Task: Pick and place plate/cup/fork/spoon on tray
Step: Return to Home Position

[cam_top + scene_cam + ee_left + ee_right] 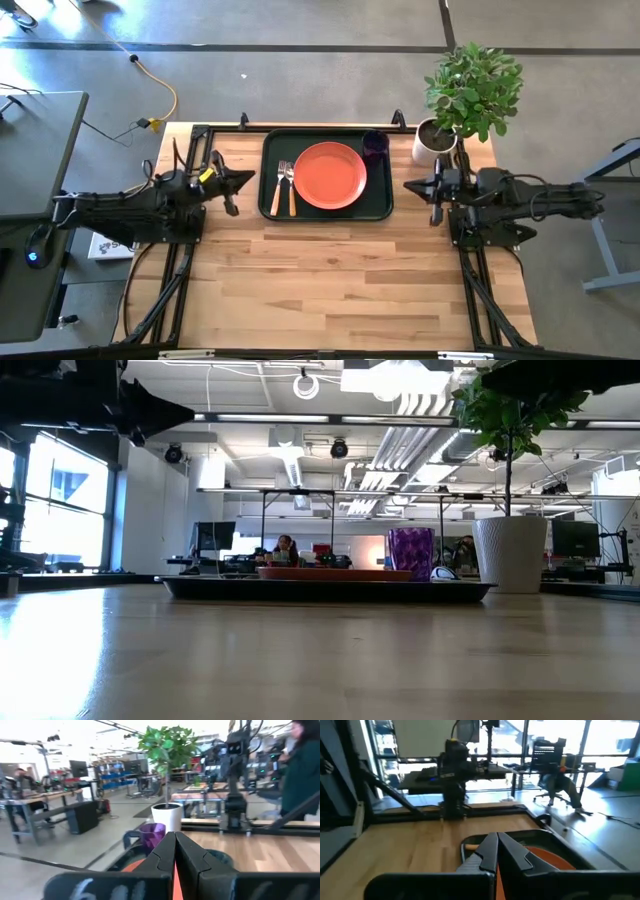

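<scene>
The dark tray (272,208) lies at the table's far middle. On it lie the coral-orange plate (329,176), the fork (278,187) and the spoon (291,187) side by side left of the plate, and the purple cup (376,146) upright in the far right corner. The cup (411,554) and the plate's rim (335,573) also show in the low view. My left gripper (246,180) is shut and empty, left of the tray. My right gripper (410,185) is shut and empty, right of the tray.
A white pot with a green plant (437,140) stands at the table's far right, just behind my right arm. A person shows beyond the table in the left wrist view (302,765). The near half of the wooden table (340,290) is bare.
</scene>
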`<action>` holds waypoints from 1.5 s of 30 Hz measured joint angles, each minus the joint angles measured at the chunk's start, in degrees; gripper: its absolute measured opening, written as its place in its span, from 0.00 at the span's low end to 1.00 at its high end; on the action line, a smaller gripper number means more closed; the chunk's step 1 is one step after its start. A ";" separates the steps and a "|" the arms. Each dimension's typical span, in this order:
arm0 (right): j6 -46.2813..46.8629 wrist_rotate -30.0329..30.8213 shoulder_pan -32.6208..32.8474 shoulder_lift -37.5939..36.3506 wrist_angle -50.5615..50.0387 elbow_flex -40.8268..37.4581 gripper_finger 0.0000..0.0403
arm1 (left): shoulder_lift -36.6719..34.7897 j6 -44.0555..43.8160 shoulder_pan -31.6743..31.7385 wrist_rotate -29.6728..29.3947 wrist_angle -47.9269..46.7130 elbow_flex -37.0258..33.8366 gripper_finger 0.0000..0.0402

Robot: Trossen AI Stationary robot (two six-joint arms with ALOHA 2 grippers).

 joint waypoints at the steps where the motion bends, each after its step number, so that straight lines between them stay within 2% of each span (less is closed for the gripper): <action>1: 0.86 -0.41 0.22 -1.03 1.15 -1.61 0.00 | -0.77 -0.63 0.16 0.74 -0.58 -0.27 0.00; 6: 1.06 -1.08 1.04 -4.62 16.96 -12.99 0.00 | -4.20 -2.37 0.22 0.65 1.99 -6.45 0.00; 9: 1.26 -2.44 0.91 -6.36 20.84 -16.09 0.00 | -6.21 -2.54 0.26 0.12 2.06 -8.01 0.00; 19: 4.15 -5.09 0.93 -13.29 14.45 -18.11 0.00 | -12.77 0.34 0.25 1.15 -0.96 -7.89 0.00; 26: 6.27 -5.11 0.82 -17.64 16.45 -22.96 0.00 | -14.98 -4.44 0.21 2.30 -10.32 -8.02 0.00; 29: 6.86 -5.12 0.80 -19.32 15.35 -23.80 0.00 | -15.33 -4.45 -0.02 2.24 -10.63 -8.02 0.00; 34: 7.17 -5.93 0.80 -19.70 12.75 -23.80 0.00 | -16.26 -3.84 -0.02 2.05 -13.48 -7.96 0.00; 38: 5.27 -6.42 0.76 -19.59 6.13 -23.80 0.00 | -15.83 -4.20 -0.05 1.80 -16.75 -7.98 0.00; 45: 1.04 -7.34 0.69 -19.57 5.66 -23.80 0.00 | -15.69 -1.62 -0.09 1.68 -16.86 -7.98 0.00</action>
